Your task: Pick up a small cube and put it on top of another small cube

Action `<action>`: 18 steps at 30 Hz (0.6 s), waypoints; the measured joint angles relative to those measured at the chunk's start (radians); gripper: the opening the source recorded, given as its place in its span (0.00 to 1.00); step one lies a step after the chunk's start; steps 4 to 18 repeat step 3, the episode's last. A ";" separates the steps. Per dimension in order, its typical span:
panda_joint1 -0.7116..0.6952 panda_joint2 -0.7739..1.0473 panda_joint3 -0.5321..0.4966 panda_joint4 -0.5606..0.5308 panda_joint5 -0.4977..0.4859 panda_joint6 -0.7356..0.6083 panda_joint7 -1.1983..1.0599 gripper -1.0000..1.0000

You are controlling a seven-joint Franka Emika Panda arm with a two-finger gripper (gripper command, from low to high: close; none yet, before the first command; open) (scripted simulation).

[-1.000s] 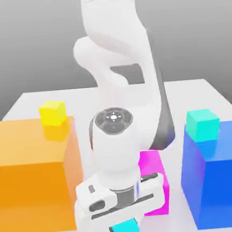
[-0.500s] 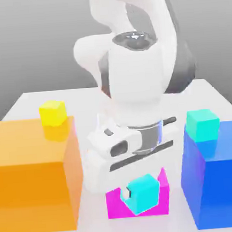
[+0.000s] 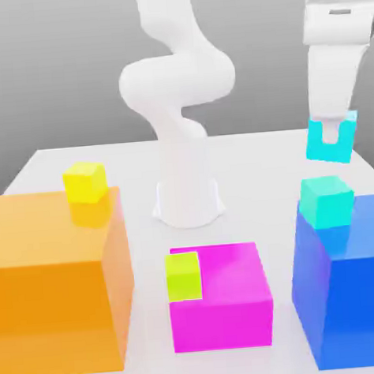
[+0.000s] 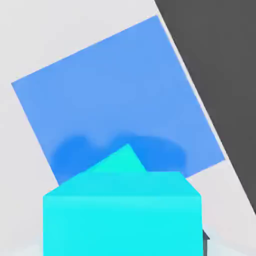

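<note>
My gripper [image 3: 330, 138] is high at the exterior view's right, shut on the small cyan cube [image 3: 329, 143], which hangs in the air. Just below it, apart by a short gap, the small turquoise cube [image 3: 327, 200] rests on the back corner of the big blue block [image 3: 356, 280]. In the hand view the cyan cube [image 4: 122, 215] fills the near part of the picture, and a corner of the turquoise cube [image 4: 122, 160] peeks out behind it, over the blue block's top [image 4: 115, 95].
A big orange block [image 3: 59, 283] at the exterior view's left carries a small yellow cube [image 3: 85, 182]. A magenta block [image 3: 223, 298] in the middle carries a lime-yellow small cube [image 3: 183, 276]. The arm's white base [image 3: 189, 198] stands behind them.
The gripper has risen from low in front of the magenta block and swung to the exterior view's right with the cyan cube, now over the turquoise cube. The lime-yellow cube came into sight.
</note>
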 joint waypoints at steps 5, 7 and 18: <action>0.000 0.000 0.000 0.000 0.000 0.000 0.000 1.00; 0.000 0.000 0.000 0.000 0.000 0.000 0.000 1.00; 0.000 0.000 0.000 0.000 0.000 0.000 0.000 1.00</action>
